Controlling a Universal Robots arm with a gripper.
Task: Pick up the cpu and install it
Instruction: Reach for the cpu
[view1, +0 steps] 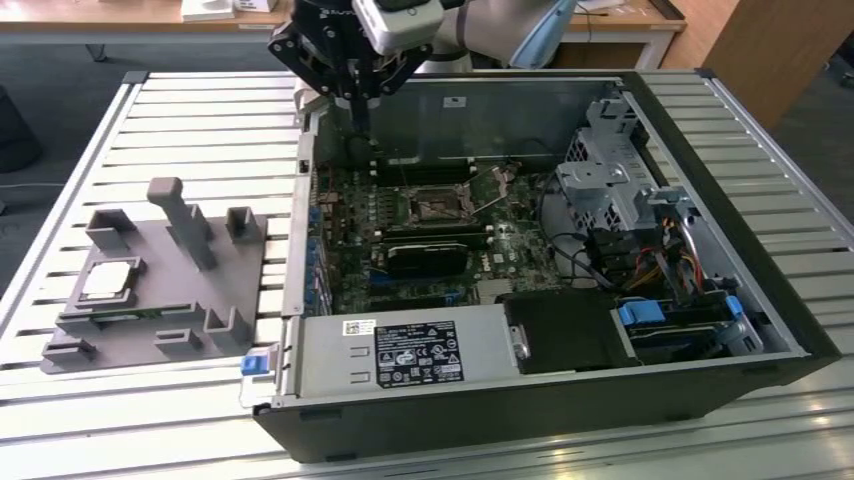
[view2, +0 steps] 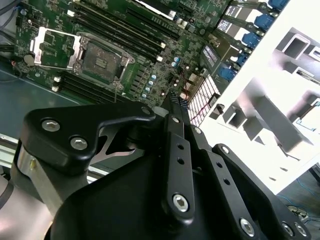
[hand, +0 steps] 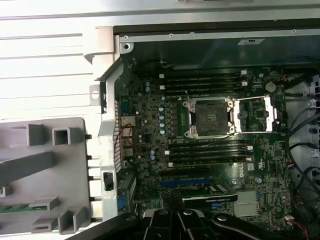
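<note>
I have the gripper (view1: 360, 122) hanging above the open computer case (view1: 534, 425), over the case's far wall near its corner on the exterior view's left. The fingers are pressed together into one narrow tip, with nothing between them.

The cpu (view1: 107, 281) lies flat on the grey tray (view1: 200, 305). The tray sits just outside the case on the exterior view's left, and the chip is on the part of it farthest from the case. So I judge the pick not yet made. Inside the case the socket (hand: 209, 117) looks empty to me, its load plate (hand: 254, 114) swung open.

My worries from here:
- The chip is thin and sits low among the tray's upright posts (view1: 180, 215). Closed fingers would land on its lid rather than round its edges, and widely spread ones could catch a post.
- A light edge grip may let it tilt or slip.
- The case's side wall stands between chip and socket, so a low carry would strike the rim.
- A chip set down skewed or wrongly turned could bend the socket contacts
</note>
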